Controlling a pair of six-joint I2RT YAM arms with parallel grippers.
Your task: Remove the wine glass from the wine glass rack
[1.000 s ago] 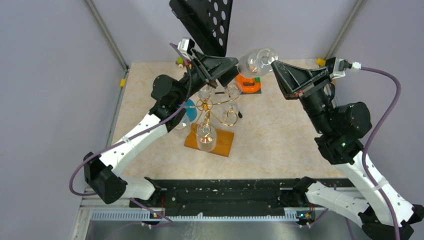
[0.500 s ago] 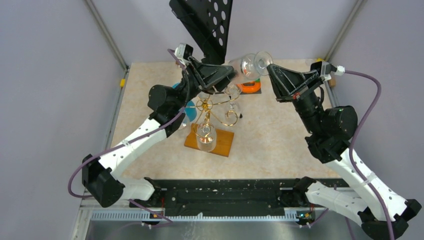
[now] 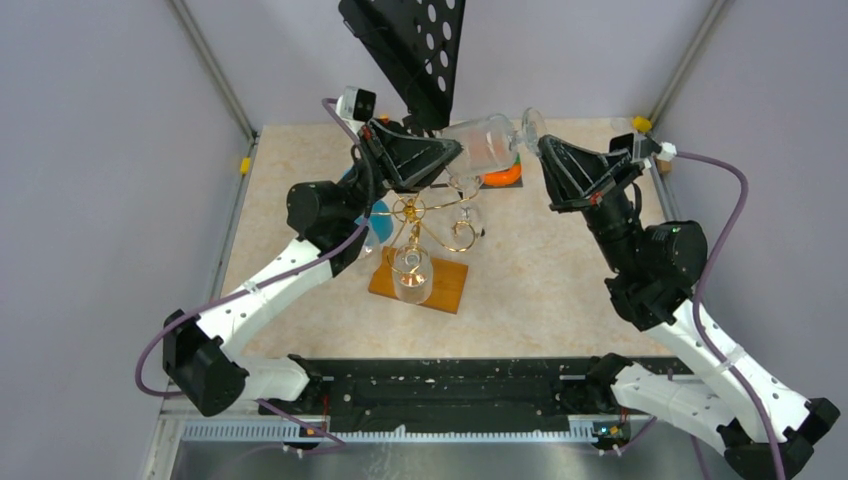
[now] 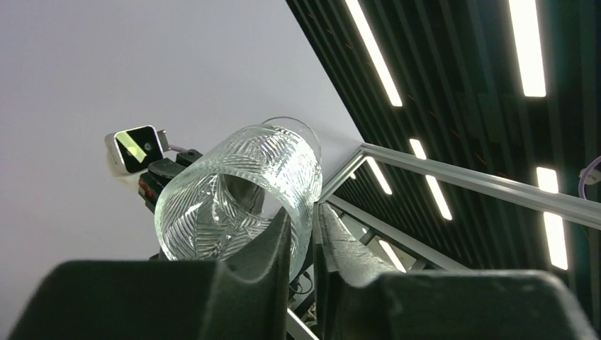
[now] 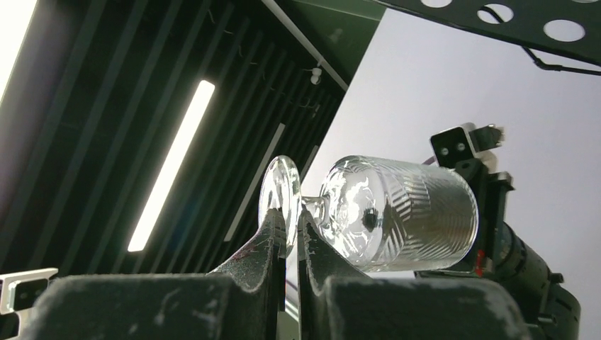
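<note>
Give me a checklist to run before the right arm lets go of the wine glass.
1. The right gripper is shut on the foot of the wine glass: ok.
2. The left gripper straddles the bowl's rim: ok.
3. Left pinch firm enough to carry it alone: cannot tell.
4. Glass off the wine glass rack, no wire touching it in either wrist view: ok.
5. Glass upright: not ok, it lies sideways between the arms.
6. Clearance to the music stand: cannot tell.
</note>
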